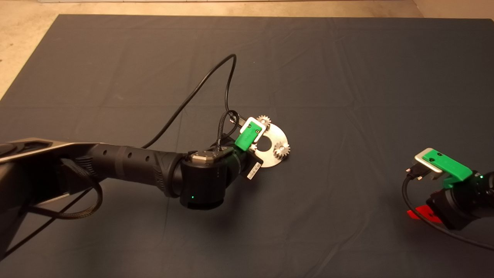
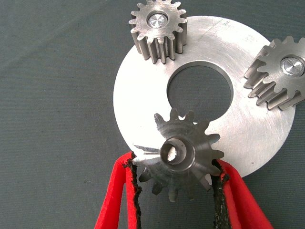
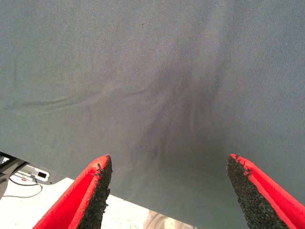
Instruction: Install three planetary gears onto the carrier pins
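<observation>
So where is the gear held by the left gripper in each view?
Head view: hidden under the left gripper, at the disc's left side.
Left wrist view: the held gear sits between the red fingers, over the disc's edge.
Right wrist view: not in it, only mat.
Shared landmark: the disc's centre hole.

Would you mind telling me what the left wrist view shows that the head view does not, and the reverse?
Only the left wrist view shows the third gear, gripped between the left gripper pads, its bore over a pin above the disc; from above, the gripper hides it. Only the head view shows the whole left arm, its cable, and the right gripper waiting at the mat's right edge. Both show the disc and two gears already seated on pins.
</observation>
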